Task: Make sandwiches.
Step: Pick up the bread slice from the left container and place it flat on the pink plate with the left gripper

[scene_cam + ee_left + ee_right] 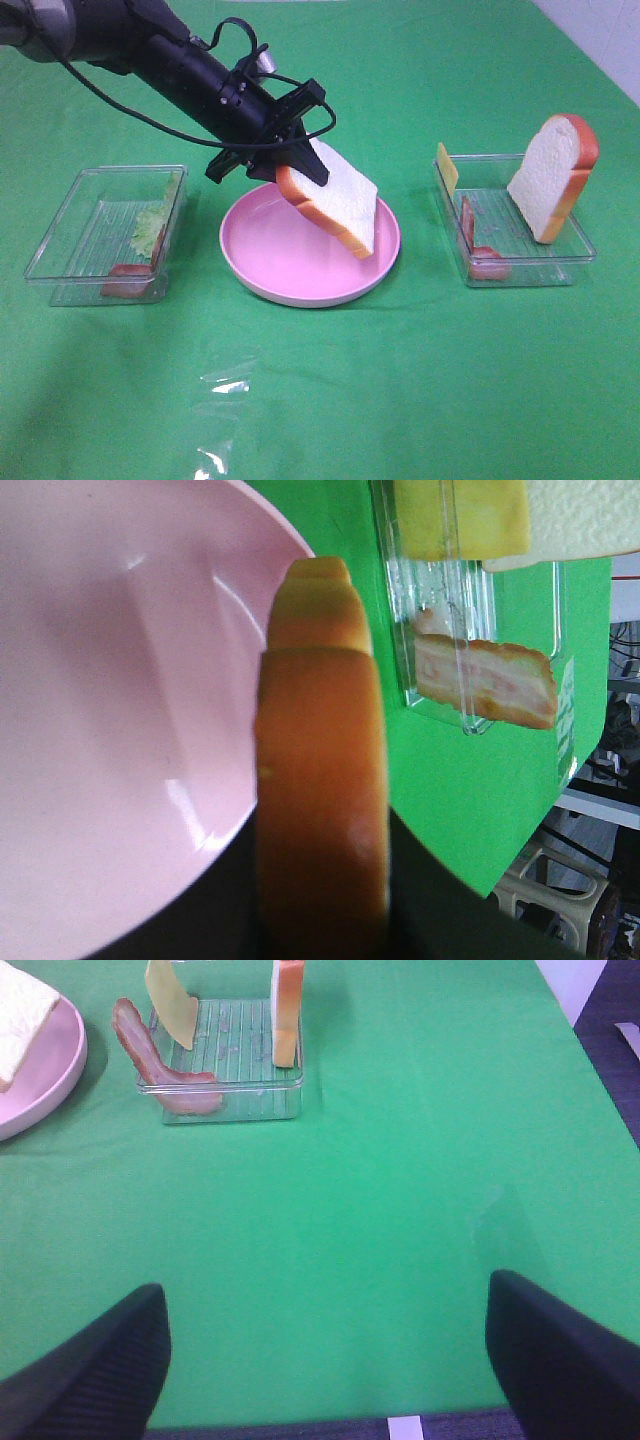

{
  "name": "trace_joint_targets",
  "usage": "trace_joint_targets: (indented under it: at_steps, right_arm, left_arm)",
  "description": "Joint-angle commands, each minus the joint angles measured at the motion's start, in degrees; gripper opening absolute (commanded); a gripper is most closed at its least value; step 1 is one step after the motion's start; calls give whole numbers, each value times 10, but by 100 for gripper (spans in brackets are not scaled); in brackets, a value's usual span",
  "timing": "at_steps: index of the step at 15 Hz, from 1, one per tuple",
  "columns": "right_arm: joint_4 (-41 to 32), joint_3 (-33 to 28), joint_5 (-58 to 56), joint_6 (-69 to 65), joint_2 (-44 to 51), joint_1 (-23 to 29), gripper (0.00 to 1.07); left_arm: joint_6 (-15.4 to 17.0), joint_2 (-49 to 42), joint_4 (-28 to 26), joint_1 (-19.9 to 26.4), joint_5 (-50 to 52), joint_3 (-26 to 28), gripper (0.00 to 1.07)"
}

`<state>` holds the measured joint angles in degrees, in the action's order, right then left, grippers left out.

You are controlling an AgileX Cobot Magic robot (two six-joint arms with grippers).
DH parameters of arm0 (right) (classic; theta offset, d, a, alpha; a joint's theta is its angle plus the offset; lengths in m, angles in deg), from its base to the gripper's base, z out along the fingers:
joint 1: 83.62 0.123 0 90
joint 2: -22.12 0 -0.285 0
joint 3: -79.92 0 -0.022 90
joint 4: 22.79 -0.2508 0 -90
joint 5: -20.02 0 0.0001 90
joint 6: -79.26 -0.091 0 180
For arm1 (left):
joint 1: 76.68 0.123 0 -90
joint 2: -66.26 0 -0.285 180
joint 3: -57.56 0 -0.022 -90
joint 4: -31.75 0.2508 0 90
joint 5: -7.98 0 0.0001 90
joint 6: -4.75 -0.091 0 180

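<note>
Bread slice hangs tilted over the pink plate, gripped by left hand (right hand spread wide).

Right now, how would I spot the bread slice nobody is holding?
Look right of the pink plate to the clear tray. The bread slice leans upright at its right end. White with an orange crust, it dwarfs the yellow cheese and pink bacon.

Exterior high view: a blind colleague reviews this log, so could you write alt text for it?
The left gripper holds a tilted bread slice over a round pink plate on green cloth. A clear left tray holds lettuce and a bacon strip; the right tray holds a second bread slice standing on edge, cheese and another bacon strip.
</note>
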<state>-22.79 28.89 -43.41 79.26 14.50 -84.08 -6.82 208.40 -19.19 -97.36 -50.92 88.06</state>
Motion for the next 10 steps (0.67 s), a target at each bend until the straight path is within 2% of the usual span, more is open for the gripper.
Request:
trace_joint_targets:
  at_steps: [1, 3, 6, 10]
  right_arm:
    - [4, -2, 3, 0, 17, -1, 84]
    - [4, -2, 3, 0, 17, -1, 84]
    - [4, -2, 3, 0, 17, -1, 84]
    - [4, -2, 3, 0, 17, -1, 84]
  left_arm:
    - [-1, 3, -10, -5, 11, 1, 0]
    - [-1, 4, -8, -5, 14, 1, 0]
    - [18, 11, 2, -5, 25, 1, 0]
    - [19, 30, -2, -6, 22, 1, 0]
